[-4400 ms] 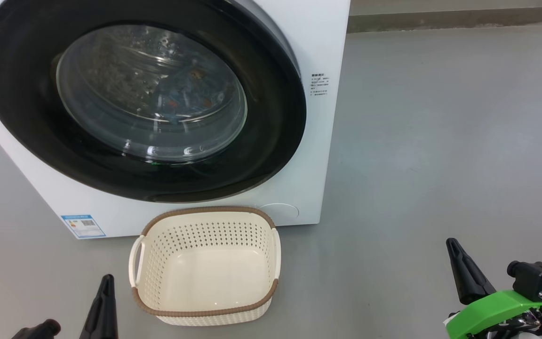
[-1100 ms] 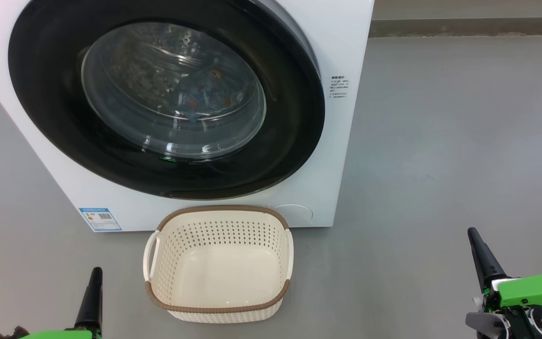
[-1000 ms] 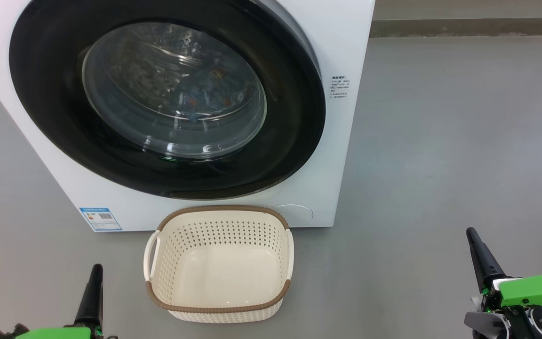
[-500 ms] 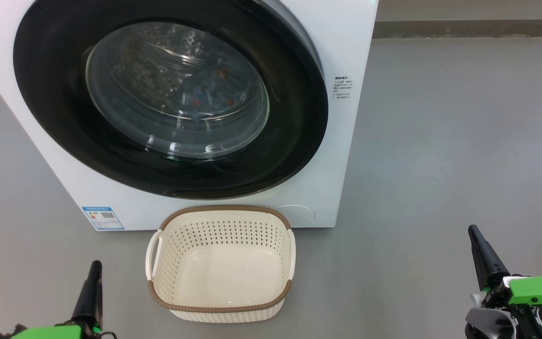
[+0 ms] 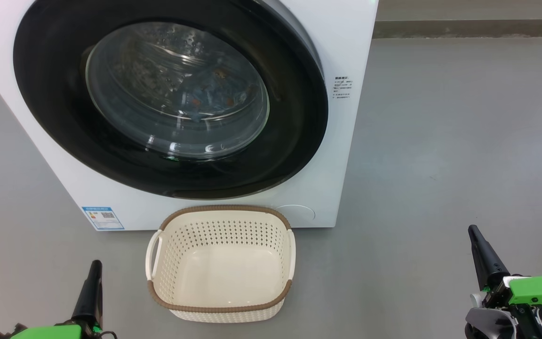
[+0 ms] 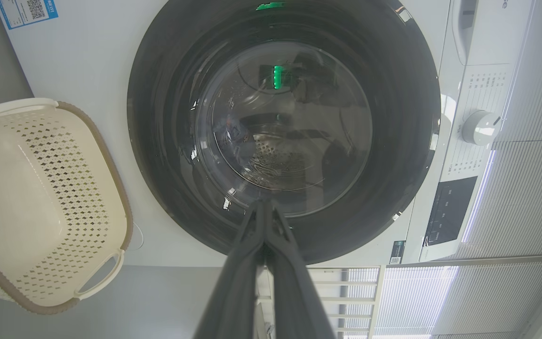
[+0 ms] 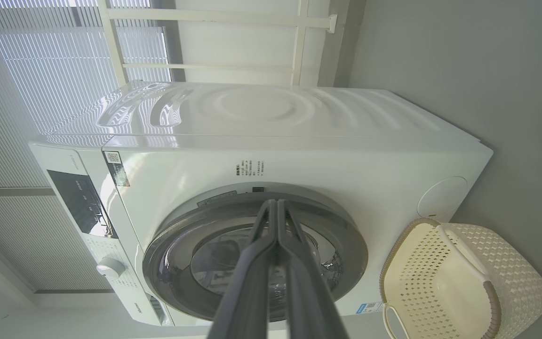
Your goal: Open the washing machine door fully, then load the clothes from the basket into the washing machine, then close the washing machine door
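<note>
Your left pincer (image 5: 95,264) sits low at the near left, its two dark fingers (image 5: 90,296) pressed tip to tip with nothing between them. Your right pincer (image 5: 472,229) is low at the near right, closed the same way and gripping nothing, over bare grey floor (image 5: 440,141).

Between the two pincers and a little ahead of them stands the basket (image 5: 219,310). It's cream perforated plastic with a brown woven-look rim, nearer your left pincer than your right and touching neither. You can see straight down to its plain cream bottom.

Just beyond the basket, ahead of your left pincer's tips, rises the washing machine (image 5: 351,42), a white box. The basket's far rim is just beside its front, and you cannot tell whether they touch.

The washing machine door (image 5: 294,122) lies shut against that front, a glossy black ring around a bulging glass window (image 5: 158,113). Through that glass, inside the machine, you can make out the clothes (image 5: 210,87): blue fabric with small orange-brown marks.

From the left wrist, your closed fingers line up on the door, well apart from it, with the basket off to one side. From the right wrist, your fingers point at the door from farther off.

A blue label sticker (image 5: 103,218) sits on the machine's front corner, ahead of your left pincer. A white knob (image 6: 480,127) shows on the control strip past the door.
</note>
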Controlling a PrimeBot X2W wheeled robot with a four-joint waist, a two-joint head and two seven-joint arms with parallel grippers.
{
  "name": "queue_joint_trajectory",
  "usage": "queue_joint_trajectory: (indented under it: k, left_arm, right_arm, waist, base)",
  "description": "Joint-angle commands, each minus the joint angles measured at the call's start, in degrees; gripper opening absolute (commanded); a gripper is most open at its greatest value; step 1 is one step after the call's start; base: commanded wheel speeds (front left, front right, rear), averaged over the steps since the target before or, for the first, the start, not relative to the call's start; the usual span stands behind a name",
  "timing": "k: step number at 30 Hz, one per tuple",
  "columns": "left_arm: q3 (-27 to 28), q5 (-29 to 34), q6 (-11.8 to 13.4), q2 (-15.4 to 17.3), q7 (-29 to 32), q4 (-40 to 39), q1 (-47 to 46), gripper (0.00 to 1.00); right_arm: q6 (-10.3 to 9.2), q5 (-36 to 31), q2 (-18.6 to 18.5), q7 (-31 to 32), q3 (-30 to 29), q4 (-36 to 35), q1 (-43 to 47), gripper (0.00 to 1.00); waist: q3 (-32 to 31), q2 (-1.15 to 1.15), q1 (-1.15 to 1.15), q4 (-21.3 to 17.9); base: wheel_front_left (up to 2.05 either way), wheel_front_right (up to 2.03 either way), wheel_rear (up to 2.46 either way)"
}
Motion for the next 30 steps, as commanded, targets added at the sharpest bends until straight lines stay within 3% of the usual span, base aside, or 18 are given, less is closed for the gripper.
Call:
queue_joint_trajectory:
  k: [1,30]
  left_arm:
    - [1.9,-0.4,0.0,0.5,0.3,-1.7,-2.5,0.00]
    - [1.9,-0.4,0.0,0.5,0.3,-1.7,-2.5,0.00]
  right_arm:
    - [0.10,0.5,-0.6,0.1,1.0,-1.8,-2.6,0.00]
    - [0.10,0.8,-0.9,-0.2,1.4,-1.8,-2.5,0.00]
  waist:
    - [0.0,0.00,0.00,0.0]
    - [0.0,0.00,0.00,0.0]
  base:
    - [0.00,0.00,0.00]
    - [0.00,0.00,0.00]
